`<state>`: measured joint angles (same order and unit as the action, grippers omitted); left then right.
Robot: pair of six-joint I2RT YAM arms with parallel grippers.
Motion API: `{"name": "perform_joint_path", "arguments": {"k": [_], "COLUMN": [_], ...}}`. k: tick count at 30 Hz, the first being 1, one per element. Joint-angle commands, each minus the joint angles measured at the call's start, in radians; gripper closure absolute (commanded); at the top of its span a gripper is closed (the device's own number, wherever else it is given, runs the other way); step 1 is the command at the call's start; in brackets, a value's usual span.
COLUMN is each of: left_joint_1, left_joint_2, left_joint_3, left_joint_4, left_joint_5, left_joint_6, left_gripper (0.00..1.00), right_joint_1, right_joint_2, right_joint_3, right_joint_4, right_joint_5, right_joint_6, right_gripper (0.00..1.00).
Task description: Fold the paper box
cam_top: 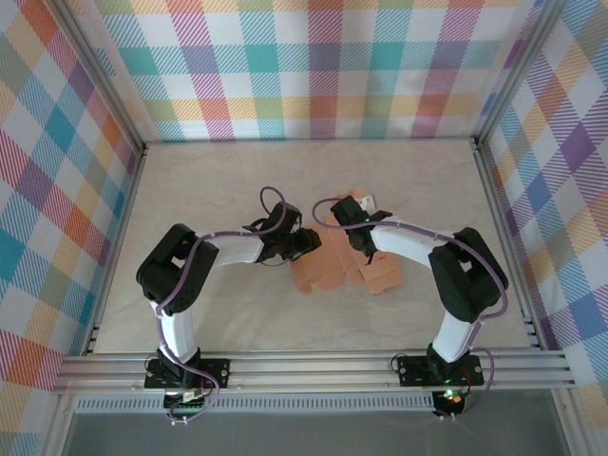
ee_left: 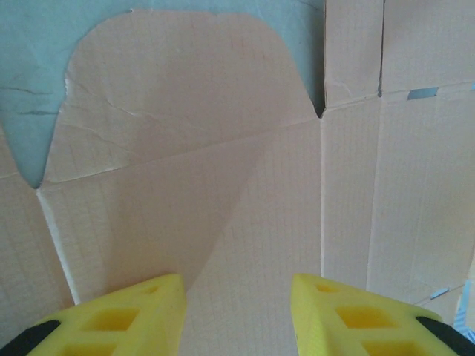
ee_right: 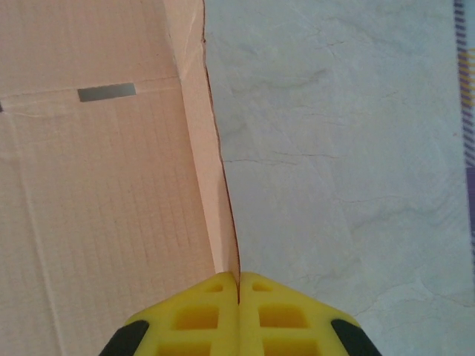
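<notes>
top view: the paper box [cam_top: 328, 271] lies unfolded, central on the tabletop [cam_top: 237, 180]. left wrist: left claw [ee_left: 237, 285] released over a panel [ee_left: 223, 222]. right wrist: right claw [ee_right: 238, 276] clenched on a side flap [ee_right: 210, 185]; we judge creasing it upright comes next.

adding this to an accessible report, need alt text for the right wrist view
The yellow right gripper is shut on a raised edge strip of the paper box, a creased salmon-orange card sheet across the left half. Pale marbled table lies to the right.
</notes>
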<state>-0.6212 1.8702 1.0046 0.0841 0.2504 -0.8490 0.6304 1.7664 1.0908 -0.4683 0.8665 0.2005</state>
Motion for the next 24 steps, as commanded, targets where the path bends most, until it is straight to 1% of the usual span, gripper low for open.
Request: {"name": "perform_joint_path", "arguments": {"k": [1, 5, 9, 11, 15, 18, 19, 22, 24], "left_joint_1": [-0.002, -0.001, -0.002, -0.005, -0.015, -0.017, -0.017, -0.015, -0.015], "left_joint_2": [-0.007, -0.009, -0.026, -0.05, -0.145, -0.225, -0.254, -0.335, -0.37], "left_joint_3": [-0.033, -0.034, -0.037, -0.034, -0.029, -0.037, -0.047, -0.067, -0.067], "left_joint_4": [-0.098, -0.097, -0.098, -0.101, -0.126, -0.125, -0.109, -0.067, -0.043], "left_joint_5": [-0.033, -0.033, -0.035, -0.038, -0.111, -0.166, -0.174, -0.178, -0.154], "left_joint_6": [0.005, 0.007, 0.033, 0.069, 0.166, 0.254, 0.298, 0.431, 0.521], "left_gripper": [0.57, 0.57, 0.57, 0.56, 0.53, 0.52, 0.52, 0.5, 0.46], "right_joint_1": [0.017, 0.023, 0.017, 0.006, -0.042, -0.09, -0.11, -0.163, -0.195], "right_joint_2": [0.077, 0.087, 0.007, -0.042, -0.152, -0.214, -0.23, -0.247, -0.253], "right_joint_3": [0.042, 0.049, 0.006, -0.017, -0.055, -0.085, -0.094, -0.1, -0.1], "right_joint_4": [-0.068, -0.082, 0.014, 0.072, 0.149, 0.204, 0.217, 0.229, 0.226], "right_joint_5": [0.209, 0.198, 0.153, 0.1, -0.102, -0.328, -0.416, -0.574, -0.672], "right_joint_6": [0.027, 0.043, -0.03, -0.086, -0.127, -0.178, -0.196, -0.231, -0.249], "right_gripper": [1.0, 1.0, 1.0, 1.0, 1.0, 1.0, 1.0, 1.0, 1.0]}}
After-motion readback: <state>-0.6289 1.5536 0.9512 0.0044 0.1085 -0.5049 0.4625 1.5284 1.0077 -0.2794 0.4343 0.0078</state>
